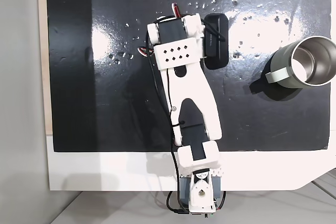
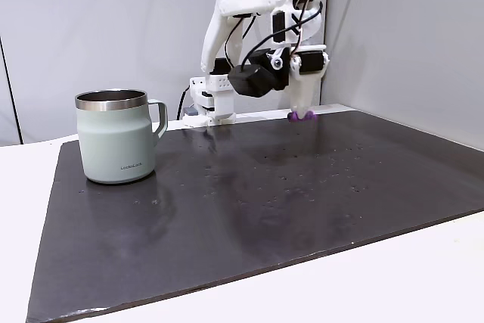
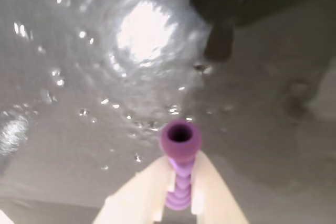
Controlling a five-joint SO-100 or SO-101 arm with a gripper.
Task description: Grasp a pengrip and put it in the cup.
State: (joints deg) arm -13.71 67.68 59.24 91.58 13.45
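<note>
On the black mat (image 2: pixel 302 209) over the white worktop (image 1: pixel 105 171): white arm (image 1: pixel 184 77) stretched across it, seen from above in a fixed view. Between the cream fingers (image 3: pixel 136 198) in the wrist view, pengrip (image 3: pixel 180 145), light purple and ribbed, clamped along its length with its open end pointing out past the tips. Pincer (image 3: pixel 180 182) closed snugly on that small tube, fingers pressed against both its sides. At the far side of the mat in a fixed view from the side, pincer (image 2: pixel 302 111) pointing down, purple pengrip (image 2: pixel 302 116) at its tip, held in the air a few centimetres above the mat. Well apart from it, cup (image 2: pixel 115 138) upright near the mat's left end in that view, pale grey-green wall, steel rim, handle toward the arm. From above, cup (image 1: pixel 307 62) at the right edge, shiny inside visible.
</note>
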